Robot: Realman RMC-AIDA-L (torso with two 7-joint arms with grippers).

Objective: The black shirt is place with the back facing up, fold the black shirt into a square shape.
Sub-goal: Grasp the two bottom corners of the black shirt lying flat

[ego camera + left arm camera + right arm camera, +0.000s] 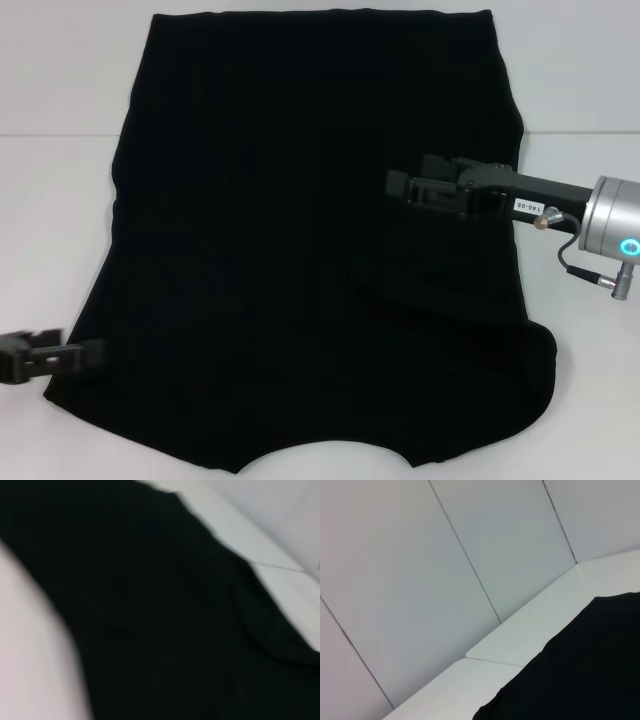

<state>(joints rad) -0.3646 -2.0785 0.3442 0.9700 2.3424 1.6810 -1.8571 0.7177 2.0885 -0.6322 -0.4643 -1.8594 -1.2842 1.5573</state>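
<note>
The black shirt [300, 250] lies spread flat across the white table, its curved neckline at the near edge. It also fills most of the left wrist view [160, 620] and one corner of the right wrist view [585, 670]. On its right side a sleeve is folded inward, leaving a raised crease [450, 310]. My right gripper [392, 186] hovers open over the right half of the shirt, pointing left, with nothing between its fingers. My left gripper [95, 353] is low at the shirt's near left edge and appears blurred.
The white table [60, 200] shows bare on both sides of the shirt. A seam between table panels [570, 133] runs across at the back. Pale wall panels [420, 580] rise behind the table.
</note>
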